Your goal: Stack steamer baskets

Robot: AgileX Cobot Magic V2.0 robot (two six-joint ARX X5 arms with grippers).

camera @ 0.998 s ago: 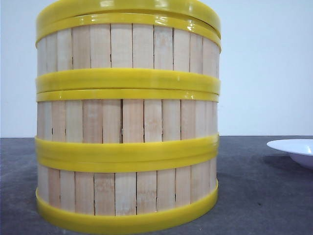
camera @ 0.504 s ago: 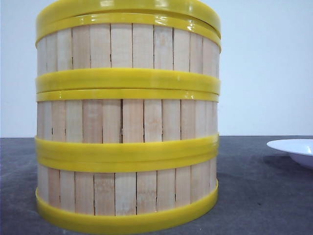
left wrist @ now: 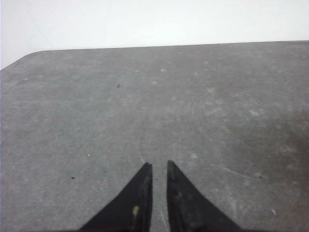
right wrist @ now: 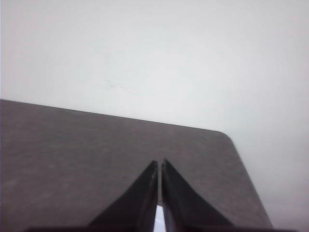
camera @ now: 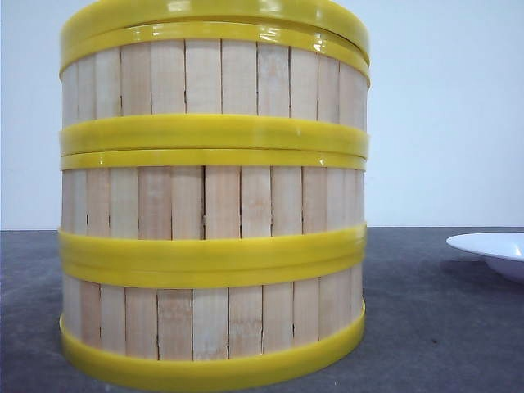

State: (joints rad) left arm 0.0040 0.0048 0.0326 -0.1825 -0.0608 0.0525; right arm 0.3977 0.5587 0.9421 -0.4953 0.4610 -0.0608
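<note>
Three steamer baskets stand stacked in one column close to the front camera: the top one [camera: 213, 78], the middle one [camera: 213, 201] and the bottom one [camera: 213, 319] on the table. A yellow-rimmed lid [camera: 213, 10] lies on top of the column. Neither gripper shows in the front view. In the left wrist view my left gripper [left wrist: 159, 164] hangs over bare grey table, its fingers nearly together and holding nothing. In the right wrist view my right gripper [right wrist: 160, 162] is shut with nothing held. No basket appears in either wrist view.
A white plate [camera: 491, 246] sits on the grey table [camera: 434, 327] at the right edge of the front view. A rounded table corner [right wrist: 224, 135] lies ahead of the right gripper, another corner [left wrist: 29, 55] ahead of the left. A white sliver [right wrist: 159, 220] shows between the right fingers' bases.
</note>
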